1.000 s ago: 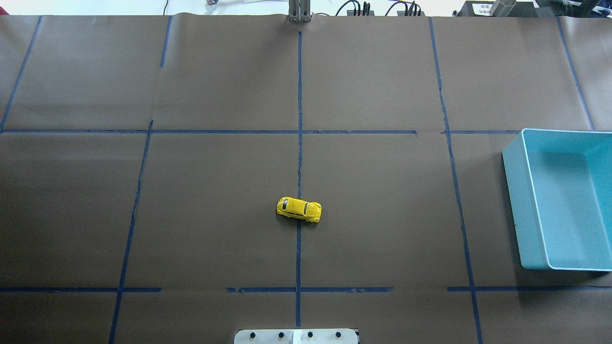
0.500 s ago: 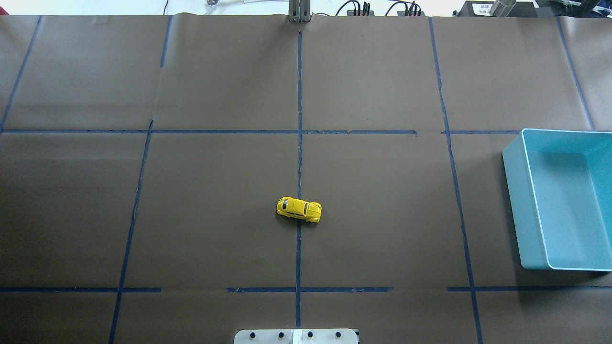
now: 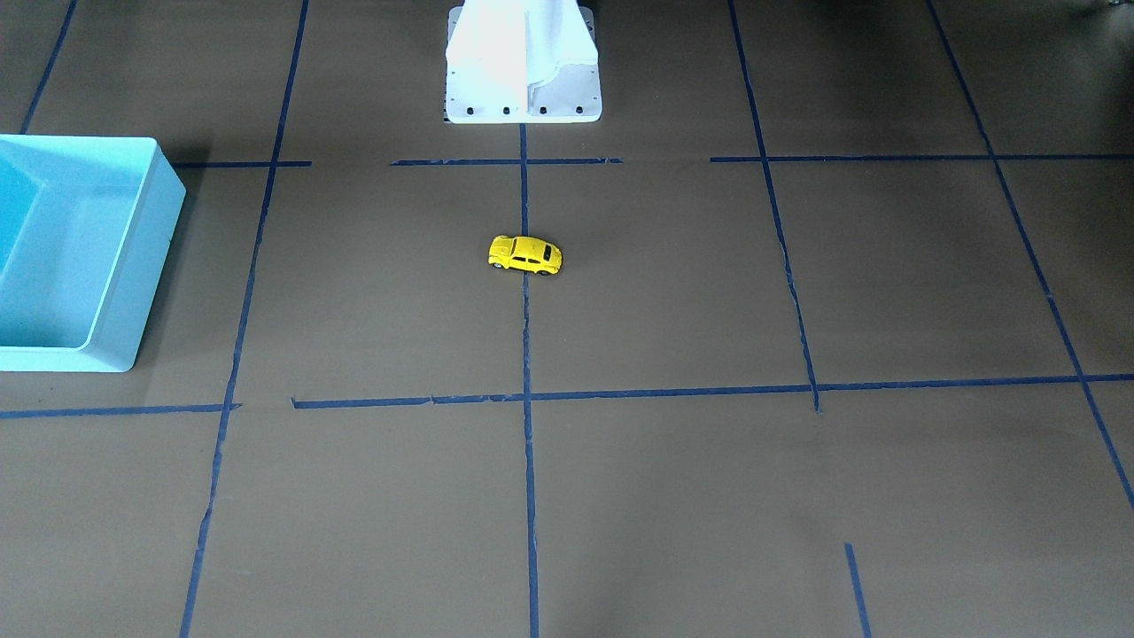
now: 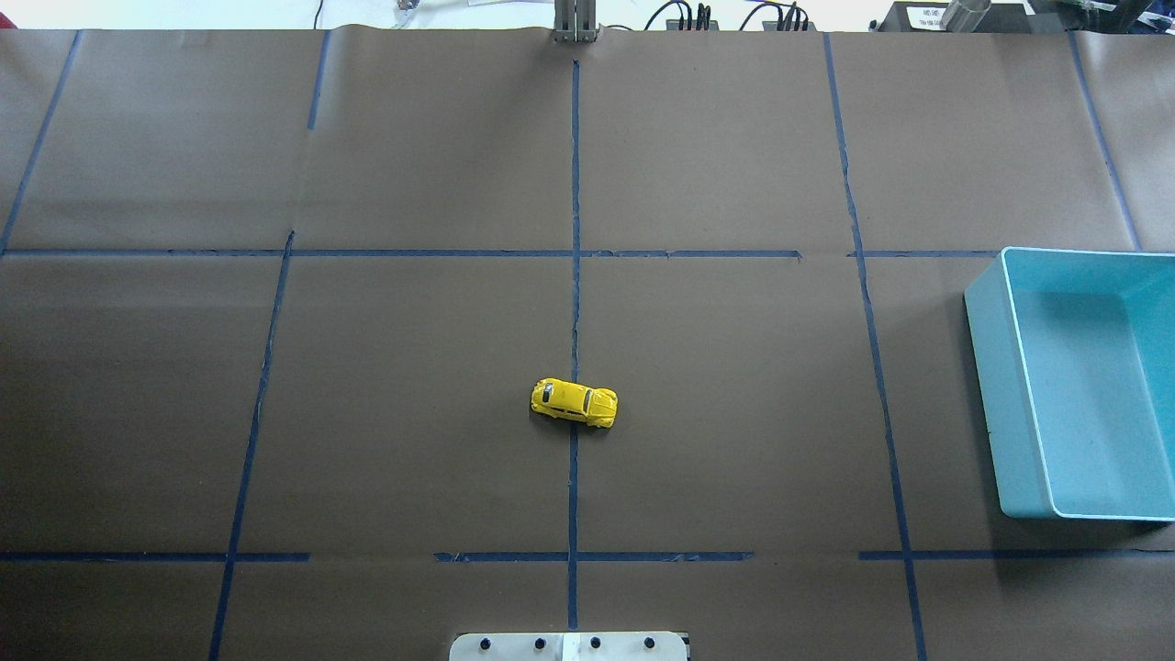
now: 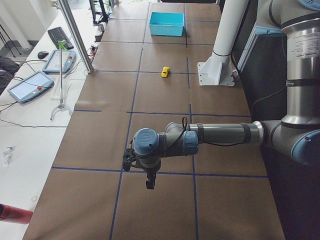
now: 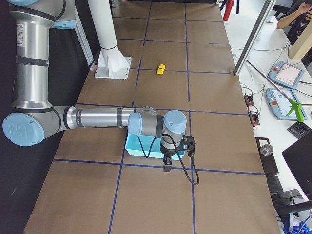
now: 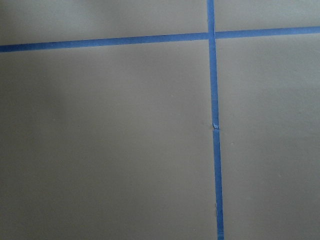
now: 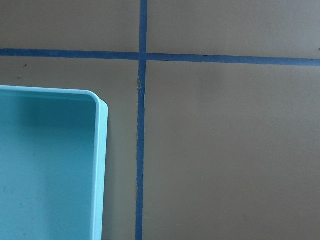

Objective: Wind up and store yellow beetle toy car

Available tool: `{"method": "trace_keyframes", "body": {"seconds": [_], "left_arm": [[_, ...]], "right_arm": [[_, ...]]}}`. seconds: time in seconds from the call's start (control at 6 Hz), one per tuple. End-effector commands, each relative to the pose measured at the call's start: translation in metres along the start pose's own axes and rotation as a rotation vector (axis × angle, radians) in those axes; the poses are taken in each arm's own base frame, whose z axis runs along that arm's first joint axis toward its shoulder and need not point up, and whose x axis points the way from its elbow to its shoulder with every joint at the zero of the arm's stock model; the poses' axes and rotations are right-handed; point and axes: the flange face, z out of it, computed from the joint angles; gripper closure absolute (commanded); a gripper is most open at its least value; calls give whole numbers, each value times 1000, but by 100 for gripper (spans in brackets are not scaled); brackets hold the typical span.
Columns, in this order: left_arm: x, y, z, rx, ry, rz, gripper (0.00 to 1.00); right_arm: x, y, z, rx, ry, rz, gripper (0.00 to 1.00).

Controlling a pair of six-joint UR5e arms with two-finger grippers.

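The left arm (image 5: pixel 220 134) and the right arm (image 6: pixel 97 118) are built alike: smooth silver-grey tubes joined by rounded grey housings with pale blue end caps. A thin black cable (image 6: pixel 191 174) loops off the right wrist. The left gripper (image 5: pixel 150 185) and right gripper (image 6: pixel 167 168) are small and dark. The white pedestal (image 3: pixel 523 62) ends in a square foot plate with dark screws.

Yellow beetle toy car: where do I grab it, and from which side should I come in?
Take the yellow beetle toy car by its two long flanks at the doors, coming straight down from above. It stands on its wheels, almost crosswise over the centre tape line. Its roof is rounded, and its flanks look flatter.
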Motion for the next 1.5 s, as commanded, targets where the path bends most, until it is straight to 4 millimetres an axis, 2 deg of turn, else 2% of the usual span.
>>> {"method": "trace_keyframes", "body": {"seconds": [0.0,0.17,0.33,0.5,0.67,0.83,1.0,1.17,1.33], "left_arm": [[1,-3,-2,4,-4,13,0],[5,-4,-6,12,-5,22,0],[20,-11,-21,51,-14,68,0],[56,-20,-30,62,-17,140,0],[157,-39,-16,-19,-1,312,0],[227,-61,-42,-63,1,354,0],[299,-99,-68,-56,-7,433,0],[369,-111,-70,-45,-30,562,0],[445,-118,-61,-35,-62,707,0]], "right_arm": [[0,0,0,0,0,0,0],[0,0,0,1,0,-1,0],[0,0,0,0,2,-2,0],[-1,-1,0,1,2,-3,0],[-1,-1,0,1,2,-3,0],[-1,-1,0,1,2,-3,0],[-1,-1,0,1,2,-3,0],[-1,-1,0,0,2,-4,0],[-1,-1,1,-1,2,-3,0]]}}
